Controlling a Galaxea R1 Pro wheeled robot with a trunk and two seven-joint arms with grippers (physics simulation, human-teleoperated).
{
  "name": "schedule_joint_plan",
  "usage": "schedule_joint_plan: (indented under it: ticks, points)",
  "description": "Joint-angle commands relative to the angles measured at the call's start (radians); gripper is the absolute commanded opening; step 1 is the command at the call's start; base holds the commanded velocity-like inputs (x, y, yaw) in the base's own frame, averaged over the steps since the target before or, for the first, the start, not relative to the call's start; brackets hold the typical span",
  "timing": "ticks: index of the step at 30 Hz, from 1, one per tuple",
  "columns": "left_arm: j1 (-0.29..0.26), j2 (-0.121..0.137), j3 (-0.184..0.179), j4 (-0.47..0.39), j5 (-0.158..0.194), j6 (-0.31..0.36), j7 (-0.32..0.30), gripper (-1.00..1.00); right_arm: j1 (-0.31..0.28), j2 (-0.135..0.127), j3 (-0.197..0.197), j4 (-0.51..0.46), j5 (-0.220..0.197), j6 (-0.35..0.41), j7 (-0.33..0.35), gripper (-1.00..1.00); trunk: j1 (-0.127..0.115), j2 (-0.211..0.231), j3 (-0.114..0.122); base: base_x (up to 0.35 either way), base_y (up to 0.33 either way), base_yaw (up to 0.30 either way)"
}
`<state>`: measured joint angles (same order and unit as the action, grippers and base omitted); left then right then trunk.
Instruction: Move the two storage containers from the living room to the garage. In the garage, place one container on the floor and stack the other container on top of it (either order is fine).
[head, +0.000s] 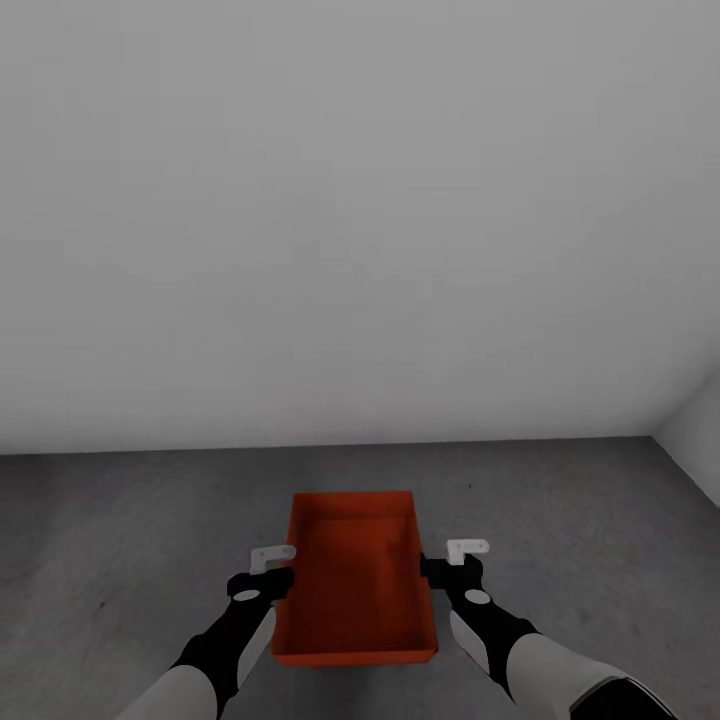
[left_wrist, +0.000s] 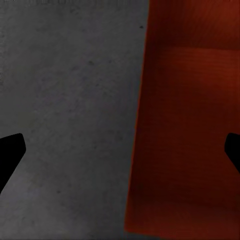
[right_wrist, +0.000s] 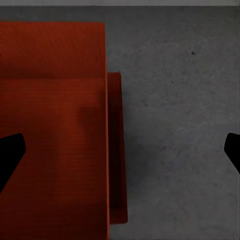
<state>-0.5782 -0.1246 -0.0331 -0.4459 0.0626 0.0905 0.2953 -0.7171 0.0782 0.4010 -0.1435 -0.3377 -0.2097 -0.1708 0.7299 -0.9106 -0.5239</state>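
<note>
An orange-red open-top storage container (head: 355, 570) sits low over the dark grey garage floor (head: 130, 530), between my two hands. In the right wrist view a narrow strip of a second container (right_wrist: 116, 150) of the same colour sticks out from under the upper container (right_wrist: 50, 140). My left gripper (head: 275, 578) is open and straddles the upper container's left wall (left_wrist: 142, 125), one finger over the floor and one over the bin. At the right wall, my right gripper (head: 448, 568) stands open the same way. Neither holds anything.
A plain white wall (head: 360, 220) rises just beyond the bins. It meets a side wall in a corner at the far right (head: 690, 425). Bare concrete floor spreads to both sides of the bins.
</note>
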Motion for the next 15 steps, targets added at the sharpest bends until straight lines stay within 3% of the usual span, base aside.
schedule_joint_plan:
  ticks: [1,15]
  points:
    - [0.0,0.0,-0.004,-0.002,0.007,0.005,0.005,1.0,-0.001,0.0,0.009,0.001,-0.009,-0.004,-0.004,1.0,-0.004,0.007,0.002,0.0,0.0,0.0]
    - [0.0,0.002,-0.005,0.001,0.005,0.002,-0.004,1.0,-0.001,0.0,0.009,0.001,-0.009,-0.004,-0.004,1.0,-0.058,0.105,0.046,0.0,0.0,0.0]
